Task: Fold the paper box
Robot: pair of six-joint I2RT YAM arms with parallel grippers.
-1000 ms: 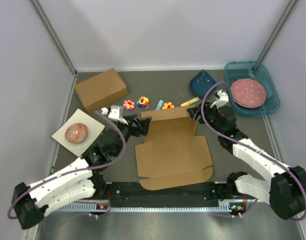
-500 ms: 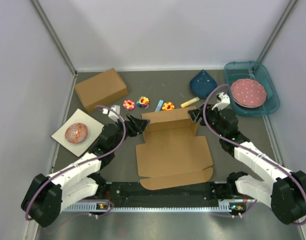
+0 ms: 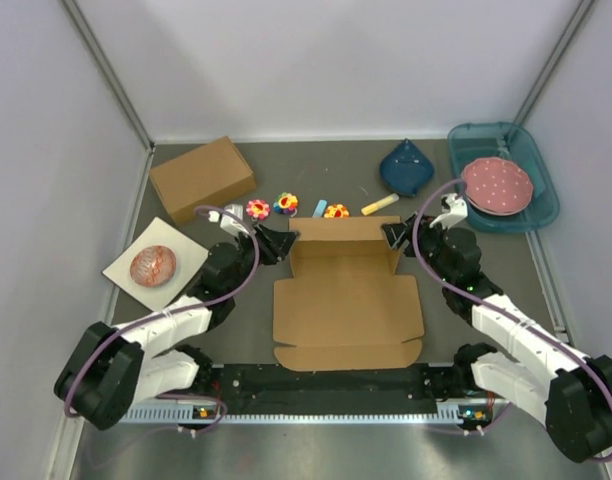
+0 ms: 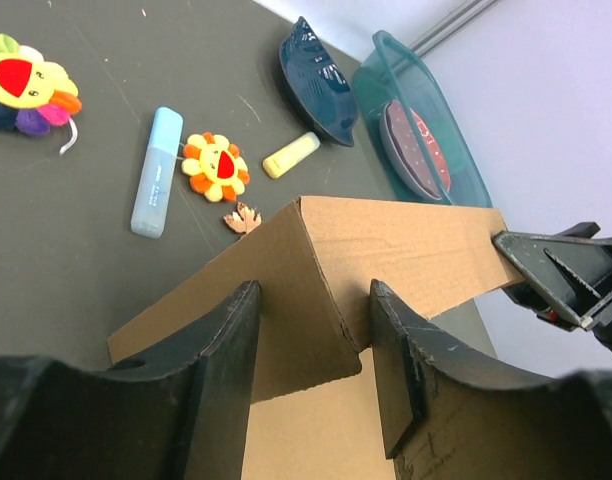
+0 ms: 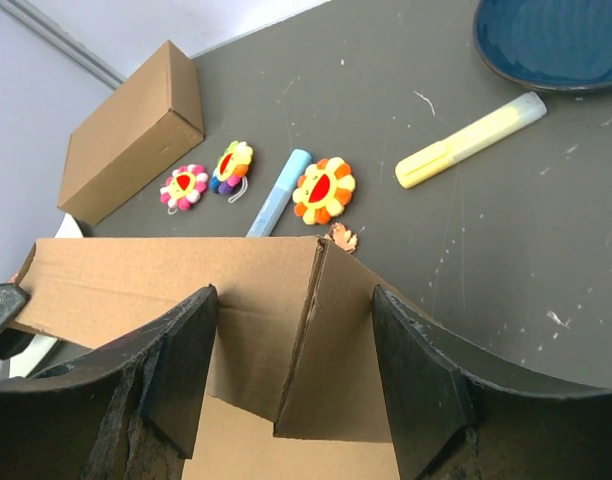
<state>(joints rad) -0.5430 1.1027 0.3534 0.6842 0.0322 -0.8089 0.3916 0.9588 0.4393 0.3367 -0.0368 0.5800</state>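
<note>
The paper box (image 3: pixel 346 305) is a brown die-cut sheet lying flat mid-table, with its far wall (image 3: pixel 344 243) folded up and the end tabs bent inward. My left gripper (image 3: pixel 282 243) is closed on the wall's far-left corner; in the left wrist view that corner (image 4: pixel 321 270) sits between the fingers (image 4: pixel 224 370). My right gripper (image 3: pixel 391 234) is closed on the far-right corner; in the right wrist view the corner crease (image 5: pixel 311 320) stands between the fingers (image 5: pixel 181 365).
A chunkier brown box (image 3: pixel 202 179) stands at far left. Three flower toys (image 3: pixel 285 204), a blue marker (image 3: pixel 319 209) and a yellow marker (image 3: pixel 379 204) lie just beyond the raised wall. A dark blue dish (image 3: pixel 409 168) and a teal tray (image 3: pixel 542 205) with a pink plate are at far right, and a white card (image 3: pixel 184 252) with a reddish disc is at left.
My left gripper has moved down onto the far-left corner. The far wall stands squarer and more upright, and the sheet has straightened on the table. My right gripper shifted slightly.
</note>
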